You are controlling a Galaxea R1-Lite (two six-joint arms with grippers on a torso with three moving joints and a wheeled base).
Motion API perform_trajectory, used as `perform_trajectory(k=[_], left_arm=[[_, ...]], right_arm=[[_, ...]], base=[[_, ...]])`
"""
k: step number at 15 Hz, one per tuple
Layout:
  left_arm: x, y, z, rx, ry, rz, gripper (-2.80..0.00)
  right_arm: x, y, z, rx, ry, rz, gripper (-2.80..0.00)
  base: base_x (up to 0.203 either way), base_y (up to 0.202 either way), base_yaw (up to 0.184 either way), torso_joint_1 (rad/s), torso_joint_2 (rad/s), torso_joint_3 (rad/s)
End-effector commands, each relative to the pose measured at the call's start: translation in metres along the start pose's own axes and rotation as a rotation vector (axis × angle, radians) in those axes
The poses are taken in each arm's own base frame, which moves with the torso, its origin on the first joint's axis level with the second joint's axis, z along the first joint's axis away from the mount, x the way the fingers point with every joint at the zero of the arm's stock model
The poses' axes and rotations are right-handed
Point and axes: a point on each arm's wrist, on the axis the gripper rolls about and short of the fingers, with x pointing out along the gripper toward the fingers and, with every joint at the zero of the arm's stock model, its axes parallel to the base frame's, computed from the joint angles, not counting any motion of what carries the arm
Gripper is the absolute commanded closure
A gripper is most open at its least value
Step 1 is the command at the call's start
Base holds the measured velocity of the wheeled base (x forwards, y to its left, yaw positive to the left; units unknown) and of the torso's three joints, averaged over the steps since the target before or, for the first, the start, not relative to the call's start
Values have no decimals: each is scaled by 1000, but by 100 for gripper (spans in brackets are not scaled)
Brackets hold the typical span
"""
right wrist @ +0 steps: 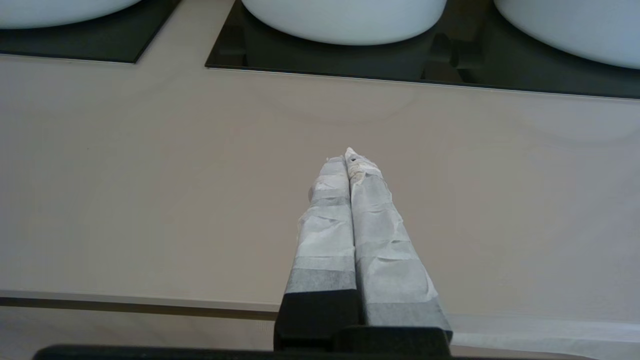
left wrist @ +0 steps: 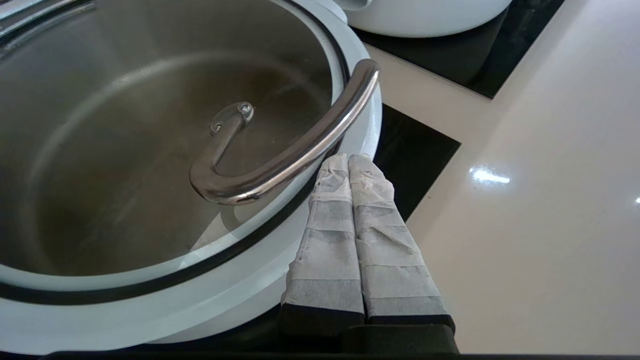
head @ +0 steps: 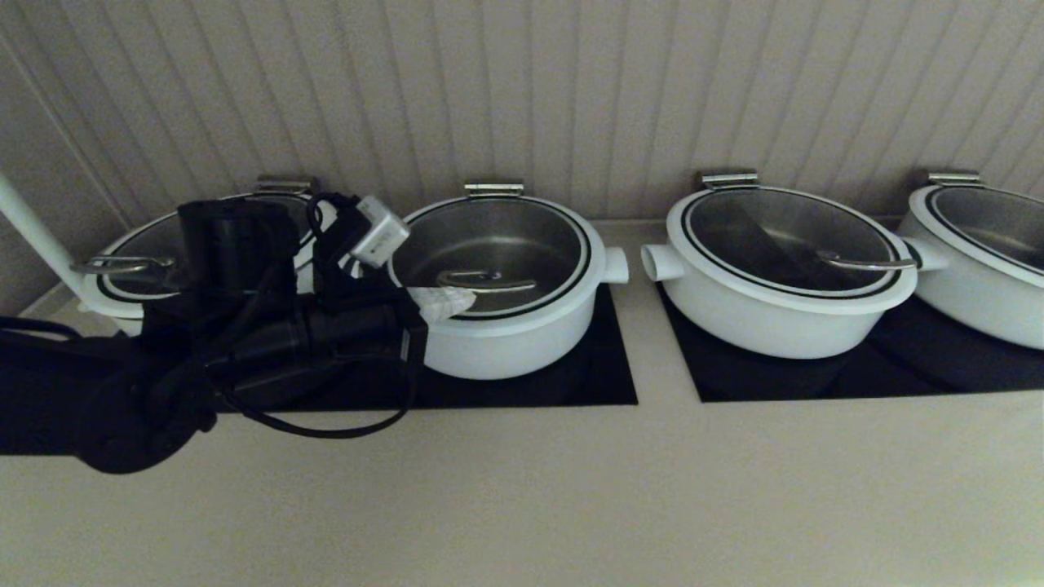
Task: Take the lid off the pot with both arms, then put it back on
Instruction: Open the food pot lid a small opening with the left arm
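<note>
1. Lid seated on pot, second from left on worktop.
2. Left end effector closed, empty, at lid's 7 o'clock rim, below hook handle.
3. Right end effector closed, empty, over bare worktop.

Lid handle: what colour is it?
Shiny silver steel handle on the lid, clearest in the left wrist view.

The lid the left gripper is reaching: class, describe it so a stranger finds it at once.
On the counter, four white pots line the wall; take the second from the robot's left, the pot. Its lid has a steel hook handle at its centre, with the left gripper at its rim.
</note>
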Motion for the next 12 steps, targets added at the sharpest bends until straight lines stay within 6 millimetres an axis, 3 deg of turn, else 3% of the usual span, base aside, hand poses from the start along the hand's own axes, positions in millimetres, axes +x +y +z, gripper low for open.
perform_trajectory(k=[1,12], left_arm=[[3,0,-5,-6,14,-3,0],[15,4,-17,-16,55,18,0]], right_arm=[[0,0,0,1,0,0,0],[0,0,0,2,2,0,0]], base=[[0,0,0,0,0,0],[0,0,0,0,0,0]])
